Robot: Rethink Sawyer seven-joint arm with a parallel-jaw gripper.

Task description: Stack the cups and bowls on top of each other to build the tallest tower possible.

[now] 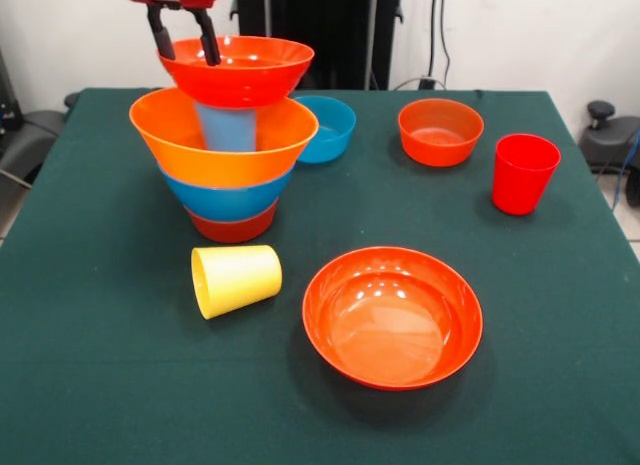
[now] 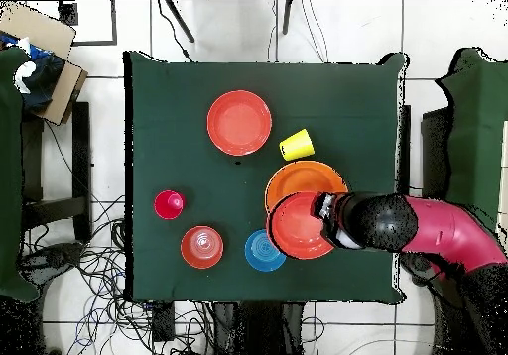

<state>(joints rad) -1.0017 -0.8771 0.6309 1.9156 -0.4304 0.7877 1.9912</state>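
The tower stands at the table's left. From the bottom up it is a small red-orange bowl (image 1: pixel 232 225), a large blue bowl (image 1: pixel 228 197), the huge orange bowl (image 1: pixel 222 150) (image 2: pixel 298 177) and a light blue cup (image 1: pixel 225 127). A wide red-orange bowl (image 1: pixel 240 70) (image 2: pixel 296 225) sits level on top of that cup. My gripper (image 1: pixel 190 53) (image 2: pixel 322 212) is open and straddles this top bowl's rim, one finger outside and one inside. Loose on the cloth are a yellow cup (image 1: pixel 236 279) on its side, a red cup (image 1: pixel 524 172), a small blue bowl (image 1: pixel 328 127), a small red-orange bowl (image 1: pixel 440 132) and a wide red-orange bowl (image 1: pixel 392 317).
The green table (image 1: pixel 560 365) holds everything. In the overhead view a cardboard box (image 2: pixel 40 54) lies on the floor beyond one corner, and cables (image 2: pixel 89 272) run along the table's side.
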